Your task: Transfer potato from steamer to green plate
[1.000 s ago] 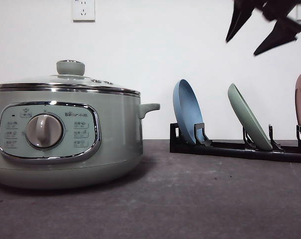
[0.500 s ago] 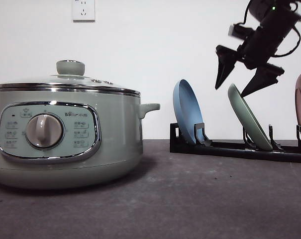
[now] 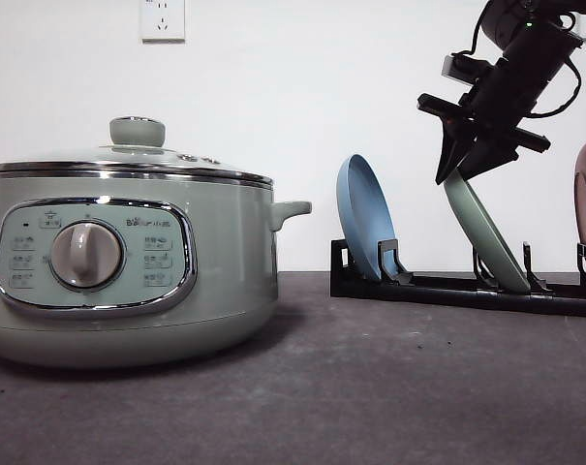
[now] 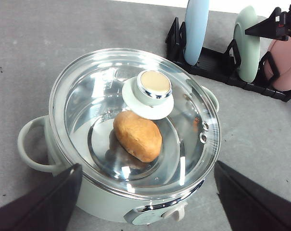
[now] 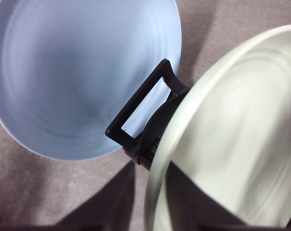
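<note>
Dark grey tabletop (image 3: 389, 387) runs back to a white wall, with broad bare room in front of the black dish rack (image 3: 447, 288) and right of the steamer (image 3: 128, 262). That steamer stands at the left, its left side cut off in the front view, glass lid (image 4: 135, 120) on. Through the lid the potato (image 4: 137, 135) lies on the inner tray, partly hidden under the knob. In the rack the blue plate (image 3: 364, 218) and the green plate (image 3: 483, 231) lean on edge, well apart; a pink plate (image 4: 285, 67) is cut off at the right. The right gripper (image 3: 464, 172) has its jaws astride the green plate's top rim, one finger either side; whether they pinch it I cannot tell. The left gripper (image 4: 145, 192) hangs over the steamer, jaws wide apart.
</note>
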